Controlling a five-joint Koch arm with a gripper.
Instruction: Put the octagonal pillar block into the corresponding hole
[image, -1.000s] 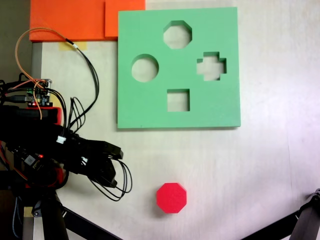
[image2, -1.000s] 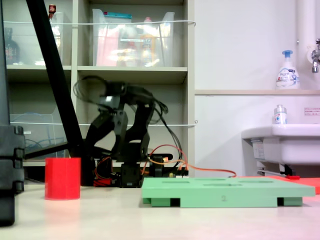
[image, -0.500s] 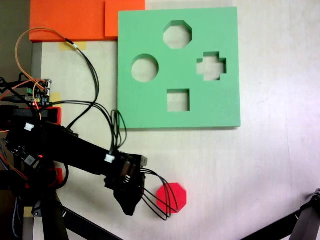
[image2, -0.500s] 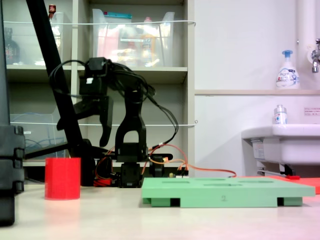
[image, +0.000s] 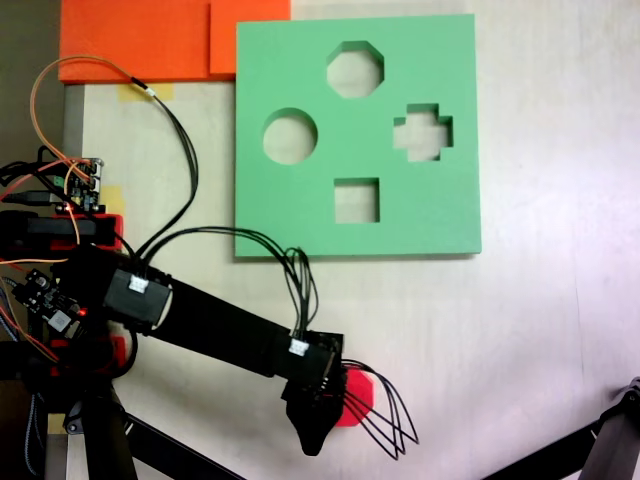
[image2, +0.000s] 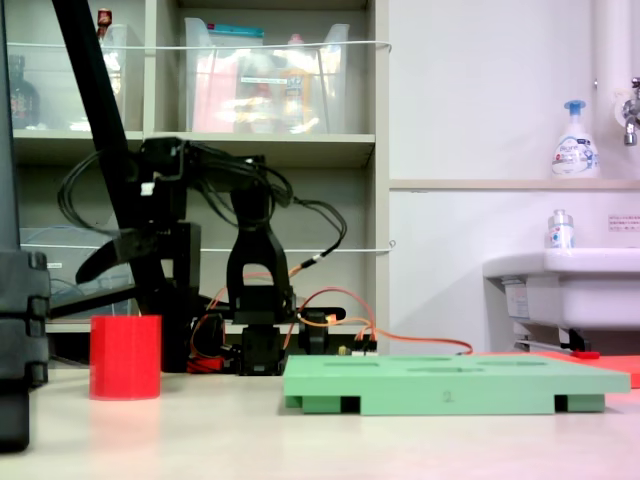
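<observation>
The octagonal pillar block is a red foam prism near the table's front edge, and the arm's head covers most of it in that top-down fixed view. In a fixed view from the side, the block stands upright on the table, left of the green foam board. My gripper hangs over the block's left part. In the side-on fixed view the gripper is open just above the block. One jaw sticks out to the left and the other points down. The corresponding hole is the eight-sided cutout at the far side of the board.
The board also has a round cutout, a cross cutout and a square cutout. Orange foam sheets lie at the top left. Wires and a controller board sit by the arm's base. Black tripod legs cross the lower corners.
The arm has swung out from its base and stretched toward the red block. The gripper has moved from beside the block to over it.
</observation>
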